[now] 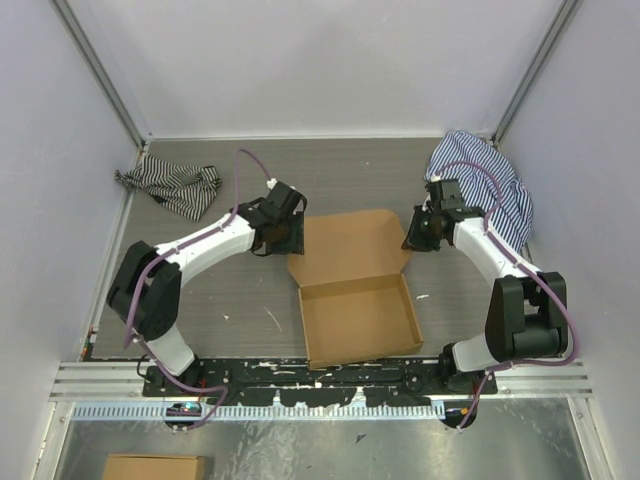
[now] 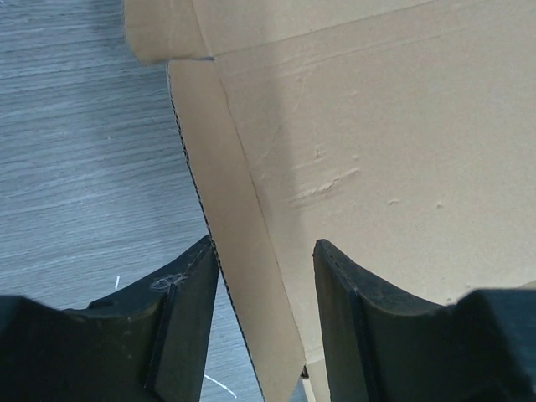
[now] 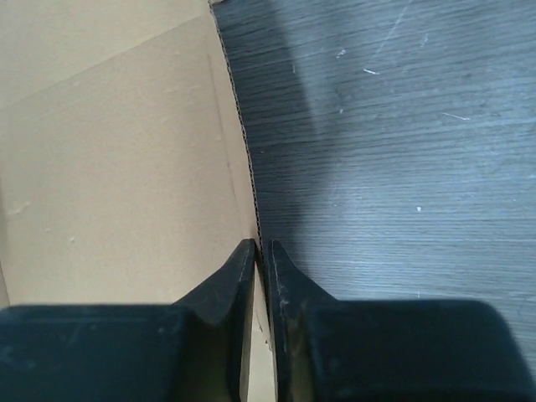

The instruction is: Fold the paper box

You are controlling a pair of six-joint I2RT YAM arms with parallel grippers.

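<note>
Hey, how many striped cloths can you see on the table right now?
2. The left cloth lies crumpled near the far left edge. The right cloth is heaped in the far right corner. Another could be hidden under the box.

Robot lab cell, white panel walls [image 1: 320,60], alu frame posts [image 1: 100,70], grey tabletop [image 1: 240,300]

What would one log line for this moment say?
paper box: tray formed, lid open | left gripper: open, astride lid's left edge | right gripper: shut on lid's right edge
</note>
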